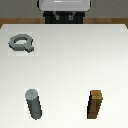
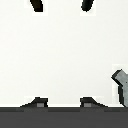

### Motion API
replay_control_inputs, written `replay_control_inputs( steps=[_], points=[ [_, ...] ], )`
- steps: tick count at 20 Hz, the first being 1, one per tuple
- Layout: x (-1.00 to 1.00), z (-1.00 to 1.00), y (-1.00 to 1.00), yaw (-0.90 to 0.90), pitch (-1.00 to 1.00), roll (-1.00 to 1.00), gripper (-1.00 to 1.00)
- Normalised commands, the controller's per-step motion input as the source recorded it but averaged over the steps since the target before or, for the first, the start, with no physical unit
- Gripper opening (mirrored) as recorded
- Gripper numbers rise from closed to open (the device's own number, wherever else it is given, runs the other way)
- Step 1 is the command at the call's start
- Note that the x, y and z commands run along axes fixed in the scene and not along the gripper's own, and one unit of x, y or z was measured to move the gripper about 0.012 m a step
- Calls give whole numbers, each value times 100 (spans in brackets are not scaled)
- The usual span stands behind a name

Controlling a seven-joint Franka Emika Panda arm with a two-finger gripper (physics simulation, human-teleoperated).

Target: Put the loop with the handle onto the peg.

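The white table fills most of the exterior view, with the robot's dark base at its far edge. No containers and no readable writing show.

The peg, a grey round cylinder, stands upright near the front, toward the exterior view's left. A brown wooden block stands level with it on the exterior view's right, well apart.

The loop with the handle lies flat on the table further back on the exterior view's left, well apart from the peg: a grey ring with an angular outline, round hole and short stub.

In the wrist view the fingers show as two dark tips, spread apart with nothing between them; the grey piece at the frame's edge is probably the loop.
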Motion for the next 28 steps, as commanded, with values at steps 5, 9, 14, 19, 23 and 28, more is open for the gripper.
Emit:
replay_control_inputs(
  steps=[5,9,14,19,23,28],
  points=[
    [0,0,0,0,0,0,100],
    [0,0,0,0,0,0,100],
    [0,0,-60,0,0,0,100],
    [0,0,-100,0,0,0,100],
    [0,0,-100,0,0,0,100],
    [0,0,-60,3,0,0,100]
  ],
)
